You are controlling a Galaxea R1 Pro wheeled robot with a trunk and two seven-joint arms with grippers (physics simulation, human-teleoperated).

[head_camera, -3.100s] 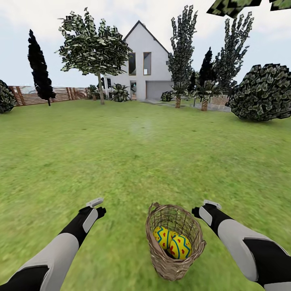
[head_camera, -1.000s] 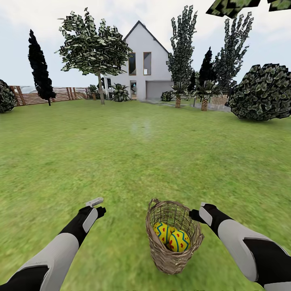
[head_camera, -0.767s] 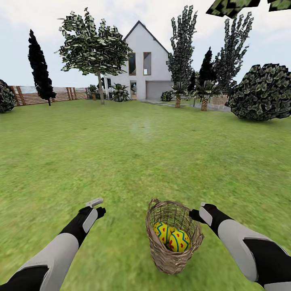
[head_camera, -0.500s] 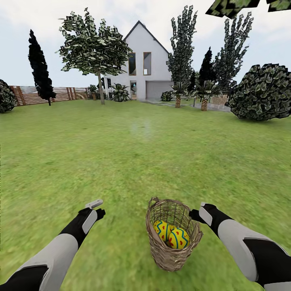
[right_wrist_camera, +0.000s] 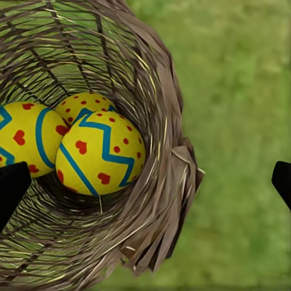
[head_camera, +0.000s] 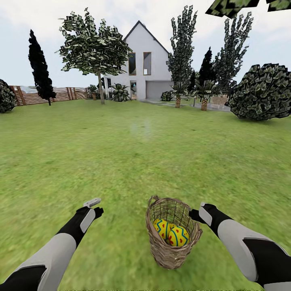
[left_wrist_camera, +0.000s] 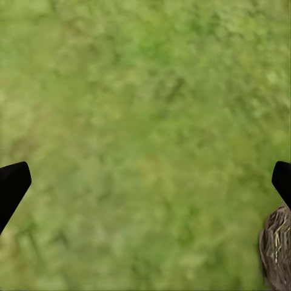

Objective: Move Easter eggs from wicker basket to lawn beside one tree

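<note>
Head view: the wicker basket (head_camera: 173,234) stands on the lawn (head_camera: 133,161), near, between both arms; the eggs' removal has not begun.

Left wrist view: left gripper (left_wrist_camera: 145,182) apart over blurred grass.

Right wrist view: right gripper (right_wrist_camera: 145,182) apart above 3 glossy Easter eggs (right_wrist_camera: 100,151) in rough twigs; next it must descend inside.

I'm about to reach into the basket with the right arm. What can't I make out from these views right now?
- Third of the Easter eggs, right wrist view: mostly hidden behind the two front eggs.
- Wicker basket, head view: its wall hides the eggs' lower parts.
- Right gripper, head view: too small to judge its opening.
- Left gripper, left wrist view: fingers behind the tips cut off by the frame edges.
- Far tree trunks, head view: too small to compare.
</note>
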